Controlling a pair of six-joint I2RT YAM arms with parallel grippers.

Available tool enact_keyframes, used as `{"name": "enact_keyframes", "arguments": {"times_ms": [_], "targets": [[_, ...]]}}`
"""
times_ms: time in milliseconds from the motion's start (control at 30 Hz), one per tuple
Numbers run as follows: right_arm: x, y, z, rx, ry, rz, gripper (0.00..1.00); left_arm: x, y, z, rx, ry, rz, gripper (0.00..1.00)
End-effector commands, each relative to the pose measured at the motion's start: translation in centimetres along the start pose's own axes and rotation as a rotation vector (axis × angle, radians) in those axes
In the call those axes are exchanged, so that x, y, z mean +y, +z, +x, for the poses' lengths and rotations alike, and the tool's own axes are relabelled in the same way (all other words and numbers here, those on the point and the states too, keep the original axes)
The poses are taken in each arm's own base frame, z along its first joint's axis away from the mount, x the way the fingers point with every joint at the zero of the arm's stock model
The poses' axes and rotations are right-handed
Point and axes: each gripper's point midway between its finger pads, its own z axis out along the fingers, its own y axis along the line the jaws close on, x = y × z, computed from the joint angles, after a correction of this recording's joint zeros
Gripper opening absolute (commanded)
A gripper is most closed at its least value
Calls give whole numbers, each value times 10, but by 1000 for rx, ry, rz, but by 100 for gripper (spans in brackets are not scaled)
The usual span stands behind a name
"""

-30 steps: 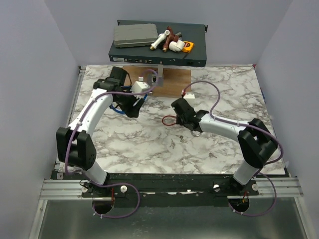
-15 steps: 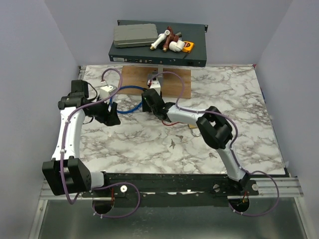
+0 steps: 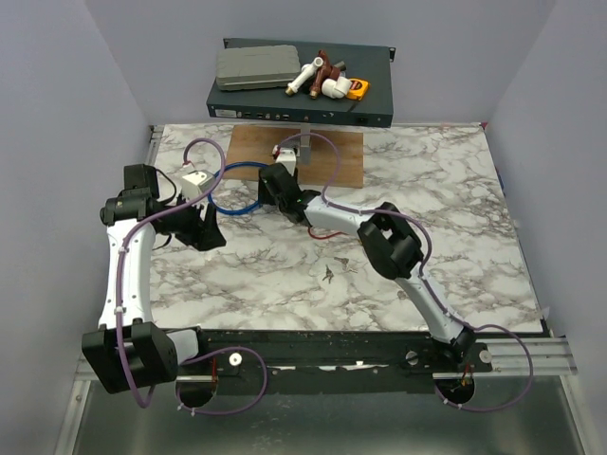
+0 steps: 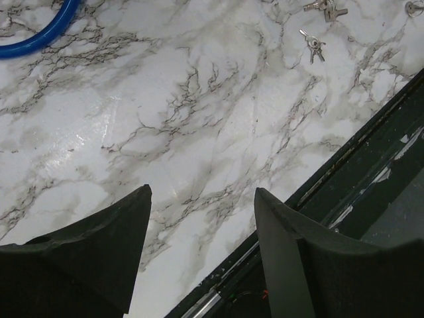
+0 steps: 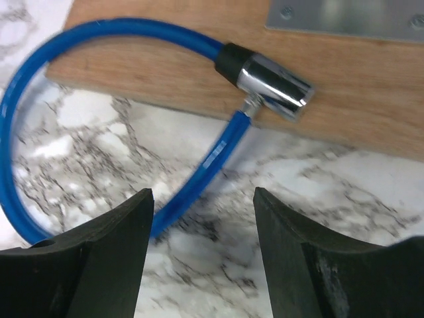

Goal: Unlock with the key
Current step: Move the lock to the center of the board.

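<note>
Red-strapped key (image 3: 317, 233), tiny, on marble tbl (image 3: 455, 209) by R arm (image 3: 343, 216)

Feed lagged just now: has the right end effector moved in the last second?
Yes. The right end effector has swung left and farther back, up to the near-left corner of the wooden board.

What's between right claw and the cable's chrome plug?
Right wrist view: from right claw to chrome plug, only the thin blue cable end over marble, then wooden board edge.
</note>
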Motion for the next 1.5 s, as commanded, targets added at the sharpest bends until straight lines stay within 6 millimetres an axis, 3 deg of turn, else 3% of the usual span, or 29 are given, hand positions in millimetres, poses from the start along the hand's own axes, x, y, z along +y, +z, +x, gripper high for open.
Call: {"name": "enact_keyframes", "arguments": {"times_ms": [0, 133, 267, 600, 900, 1067, 1267, 1400, 1467], "targets": [[10, 14, 4, -5, 12, 32, 65, -8, -4, 1, -20, 29, 18, 63], [17, 20, 4, -8, 7, 40, 64, -8, -5, 3, -12, 43, 10, 63], [8, 30, 21, 43, -34, 139, 62, -6, -6, 4, -9, 45, -4, 63], [-9, 22, 49, 101, -14, 188, 56, -8, -10, -2, -31, 47, 1, 63], [-15, 8, 58, 110, -33, 189, 15, -10, -9, 4, -23, 44, -5, 63], [-40, -35, 77, 162, -49, 242, 3, -1, -9, 13, 7, 26, -61, 64], [-77, -108, 112, 250, 39, 250, 2, -2, -2, 30, 42, 5, -65, 64], [-75, -138, 130, 279, 34, 221, 8, -10, 7, 40, 66, 14, -53, 65], [-69, -142, 126, 284, 41, 199, 23, -15, 13, 43, 83, 29, -49, 65]]}}
